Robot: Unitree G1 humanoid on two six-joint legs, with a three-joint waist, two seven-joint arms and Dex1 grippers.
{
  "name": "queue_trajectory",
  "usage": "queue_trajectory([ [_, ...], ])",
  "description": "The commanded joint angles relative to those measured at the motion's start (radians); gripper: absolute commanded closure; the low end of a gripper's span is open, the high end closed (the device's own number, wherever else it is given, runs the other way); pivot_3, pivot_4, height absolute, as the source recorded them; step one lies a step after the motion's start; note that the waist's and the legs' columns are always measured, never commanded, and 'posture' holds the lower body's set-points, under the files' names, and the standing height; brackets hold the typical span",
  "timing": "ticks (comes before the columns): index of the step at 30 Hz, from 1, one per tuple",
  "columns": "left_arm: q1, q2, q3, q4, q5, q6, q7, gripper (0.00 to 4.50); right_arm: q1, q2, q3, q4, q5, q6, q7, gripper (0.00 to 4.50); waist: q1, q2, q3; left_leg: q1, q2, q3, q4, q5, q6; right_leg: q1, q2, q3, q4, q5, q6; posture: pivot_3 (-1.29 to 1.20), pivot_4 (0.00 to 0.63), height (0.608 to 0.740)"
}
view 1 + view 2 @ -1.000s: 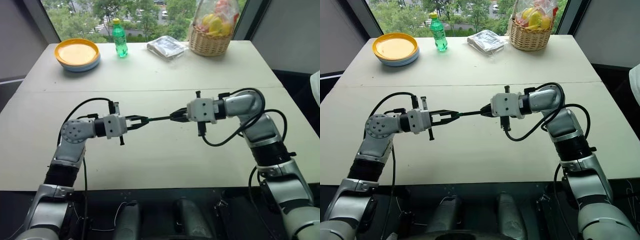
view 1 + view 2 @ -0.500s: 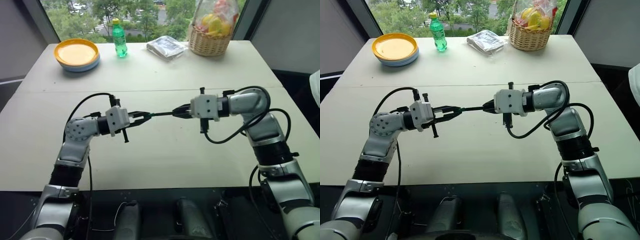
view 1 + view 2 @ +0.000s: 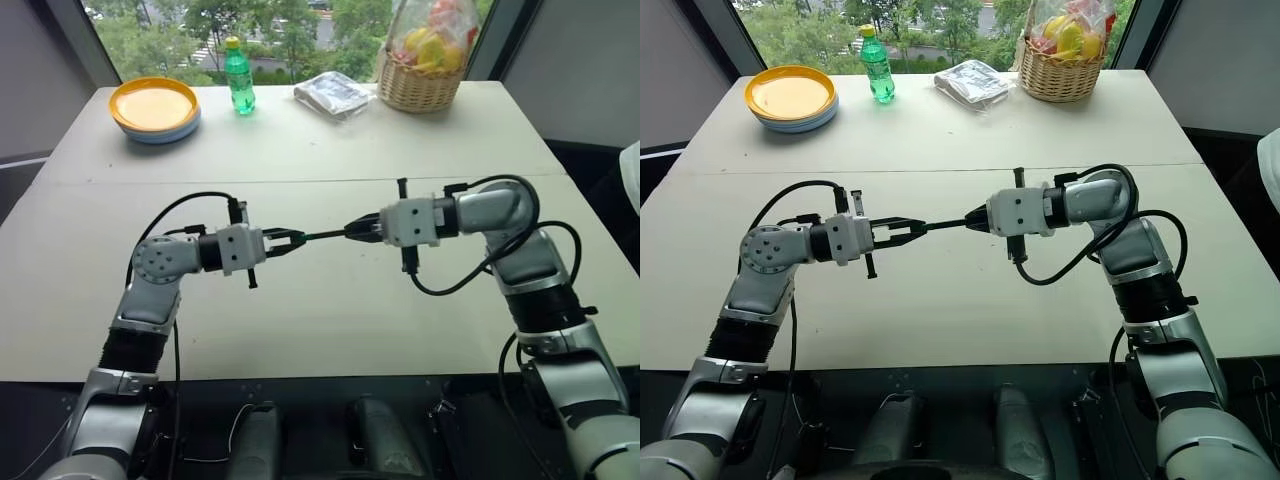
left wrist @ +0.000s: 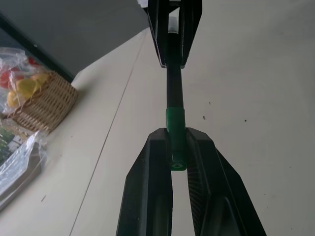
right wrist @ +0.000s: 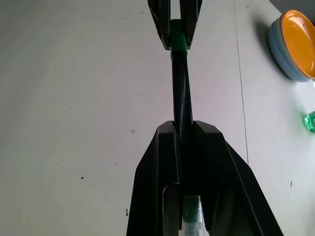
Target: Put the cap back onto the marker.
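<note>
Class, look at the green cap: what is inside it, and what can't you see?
The marker runs into the cap, held between the left tool and the right tool. The marker's tip is covered by the cap, so how deep it sits cannot be seen.

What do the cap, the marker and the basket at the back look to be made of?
Cap: most likely plastic, an even green with a smooth, slightly glossy surface. Marker: probably plastic too, a near-black barrel with faint sheen along its length. Basket: woven wicker or cane, tan, with a visible weave on its wall; a clear, shiny wrap covers its contents.
</note>
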Motion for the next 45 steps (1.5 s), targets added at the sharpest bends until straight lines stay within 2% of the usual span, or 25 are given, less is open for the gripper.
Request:
queue_trajectory([
  [1, -0.086, -0.084, -0.075, -0.115, -0.073, -0.04, 0.023, 4.5, -0.015, 0.104, 0.135, -0.113, 0.094, -0.089, 0.044, 4.46, 0.0, 0.0, 0.0, 0.0, 0.0, 0.0, 0.0, 0.0, 0.0, 0.0, 0.0, 0.0, 0.0, 0.0, 0.0, 0.0, 0.15, 0.74],
  [13, -0.028, -0.027, -0.033, -0.105, -0.056, 0.006, 0.025, 4.5, -0.036, 0.095, 0.111, -0.043, 0.071, -0.088, 0.03, 4.46, -0.001, 0.0, 0.0, 0.0, 0.0, 0.0, 0.0, 0.0, 0.0, 0.0, 0.0, 0.0, 0.0, 0.0, 0.0, 0.0, 0.15, 0.74],
  [14, -0.019, -0.018, -0.023, -0.109, -0.056, 0.012, 0.031, 3.49, -0.051, 0.092, 0.104, -0.011, 0.062, -0.098, 0.026, 4.5, -0.004, 0.0, 0.0, 0.0, 0.0, 0.0, 0.0, 0.0, 0.0, 0.0, 0.0, 0.0, 0.0, 0.0, 0.0, 0.0, 0.15, 0.74],
  [17, 0.014, 0.008, -0.002, -0.138, -0.057, 0.038, 0.05, 2.19, -0.086, 0.084, 0.092, 0.073, 0.044, -0.138, 0.015, 4.5, -0.005, 0.0, 0.0, 0.001, 0.0, 0.0, 0.0, 0.0, 0.0, 0.0, 0.0, 0.0, 0.001, 0.0, 0.0, 0.0, 0.15, 0.74],
  [21, 0.075, 0.053, 0.031, -0.201, -0.063, 0.077, 0.098, 0.05, -0.131, 0.061, 0.091, 0.177, 0.031, -0.187, -0.007, 4.5, -0.001, 0.0, 0.0, 0.0, 0.0, 0.0, 0.0, 0.0, 0.0, 0.0, 0.0, 0.0, 0.0, 0.0, 0.0, 0.0, 0.15, 0.74],
  [27, 0.176, 0.122, 0.111, -0.321, -0.084, 0.177, 0.189, 0.05, -0.165, 0.013, 0.083, 0.313, 0.006, -0.24, -0.05, 4.5, 0.0, 0.0, 0.0, 0.0, 0.0, 0.0, 0.0, 0.0, 0.0, 0.0, -0.001, 0.0, 0.0, 0.0, 0.0, 0.0, 0.15, 0.74],
  [33, 0.245, 0.158, 0.147, -0.401, -0.104, 0.266, 0.246, 0.05, -0.161, -0.03, 0.073, 0.366, -0.029, -0.193, -0.116, 4.5, -0.001, 0.0, 0.0, 0.0, 0.0, 0.0, 0.0, 0.0, 0.0, 0.0, -0.001, 0.0, 0.0, 0.0, 0.0, 0.0, 0.15, 0.74],
  [37, 0.258, 0.156, 0.169, -0.439, -0.14, 0.411, 0.311, 0.05, -0.094, -0.077, 0.013, 0.256, 0.017, 0.036, -0.147, 4.5, 0.004, 0.001, 0.0, 0.0, 0.0, 0.0, 0.0, 0.0, 0.0, 0.0, -0.001, 0.0, 0.0, 0.0, 0.0, 0.0, 0.15, 0.74],
  [42, 0.233, 0.109, 0.181, -0.444, -0.211, 0.622, 0.409, 0.05, 0.013, -0.122, -0.084, -0.002, 0.061, 0.427, -0.239, 4.5, 0.003, 0.001, 0.0, 0.0, 0.0, 0.0, 0.0, 0.0, 0.0, 0.001, -0.001, 0.0, 0.0, 0.0, 0.0, 0.0, 0.15, 0.74],
  [45, 0.203, 0.106, 0.161, -0.412, -0.216, 0.677, 0.413, 0.05, 0.078, -0.129, -0.152, -0.162, 0.075, 0.701, -0.33, 4.5, -0.001, 0.001, 0.0, 0.0, 0.0, -0.001, 0.0, 0.0, 0.0, 0.0, 0.0, 0.0, 0.0, 0.0, 0.0, 0.0, 0.15, 0.74],
])
